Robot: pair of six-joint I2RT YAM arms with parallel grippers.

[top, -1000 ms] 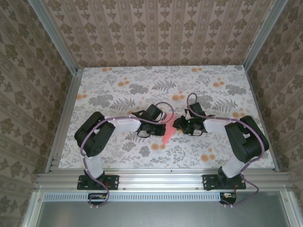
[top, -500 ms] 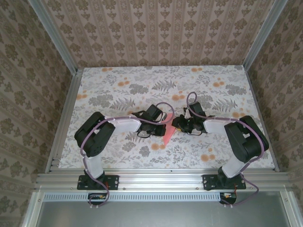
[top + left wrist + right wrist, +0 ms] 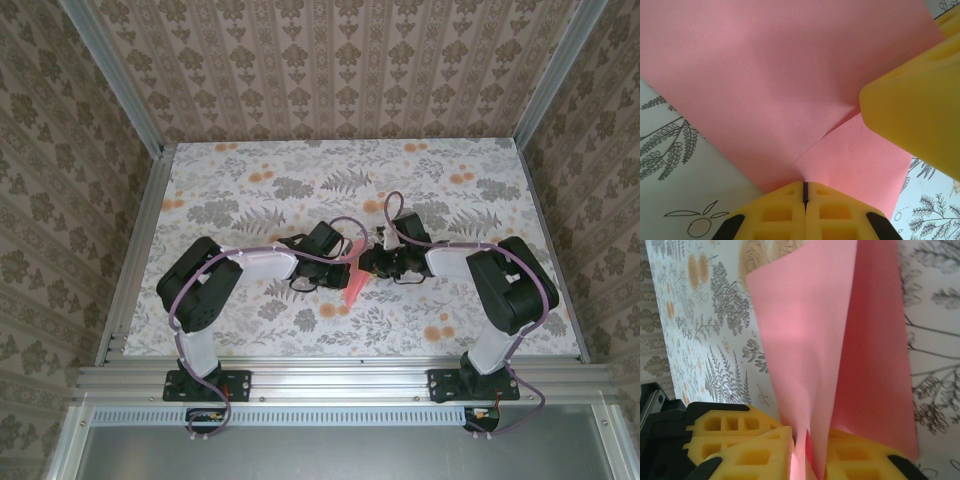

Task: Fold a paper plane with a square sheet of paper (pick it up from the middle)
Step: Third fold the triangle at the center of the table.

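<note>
Paper sheet, smooth salmon, creased, pinched in yellow left end effector.

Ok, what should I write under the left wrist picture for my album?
Left gripper shut on the folded pink paper, the right gripper's yellow finger close by, over a flowery table.
</note>
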